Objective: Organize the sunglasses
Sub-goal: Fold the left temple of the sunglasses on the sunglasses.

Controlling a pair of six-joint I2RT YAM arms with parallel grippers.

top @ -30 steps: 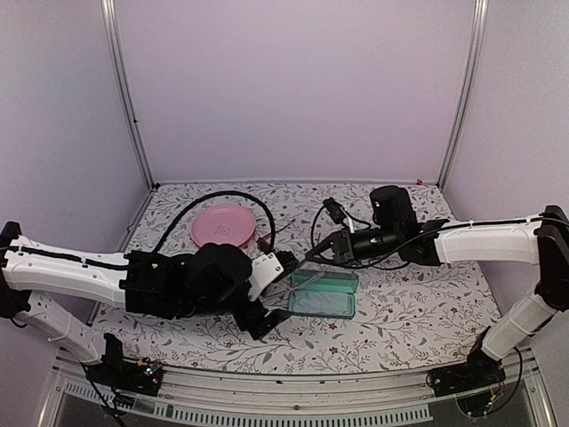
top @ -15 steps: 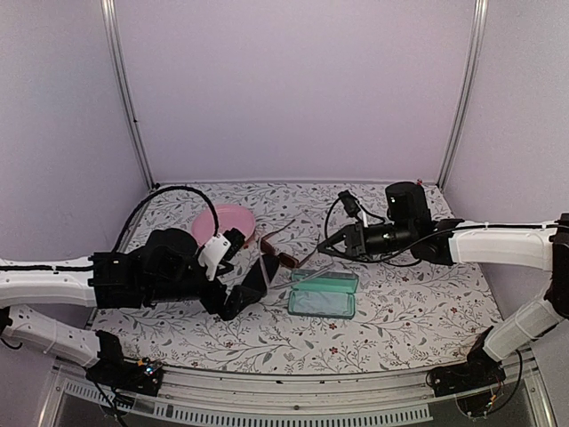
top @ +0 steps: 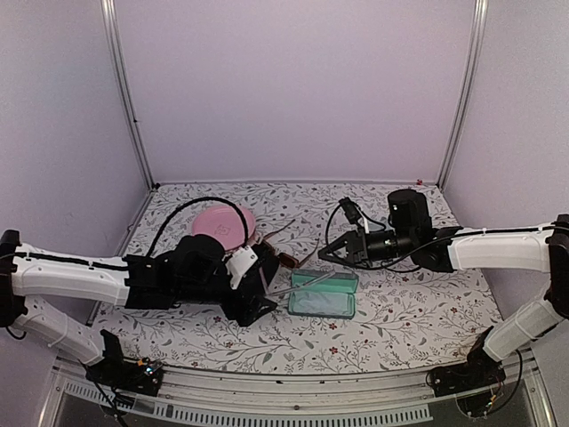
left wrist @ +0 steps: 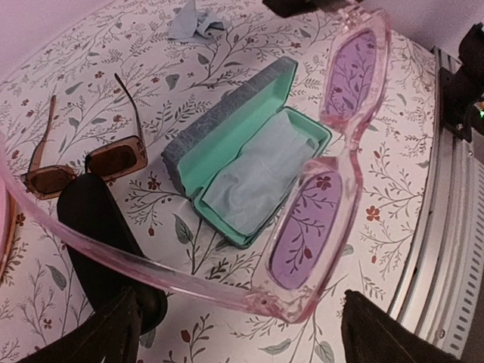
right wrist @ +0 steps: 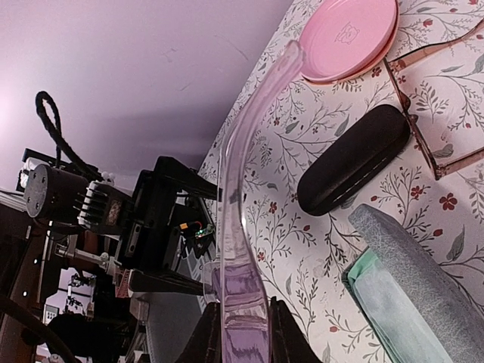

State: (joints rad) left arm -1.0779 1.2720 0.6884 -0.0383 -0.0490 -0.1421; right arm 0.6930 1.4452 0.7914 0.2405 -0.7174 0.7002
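Since the grey-blue case lies open on the worktop with its green lining turned up, the pale pink sunglasses are probably kept in the air above it so that they can be folded and laid inside. They are pinched by one thin arm in the right tool, whose fingers are pressed together on that arm, and the front with both lenses is presented to the left tool. The left tool is spread wide, with one finger at each side of the frame; no contact with the frame can be made out. A second hold is judged to be in preparation. The reddish-brown sunglasses are seen unfolded on the worktop, just beside the black case, and are touched by neither tool.
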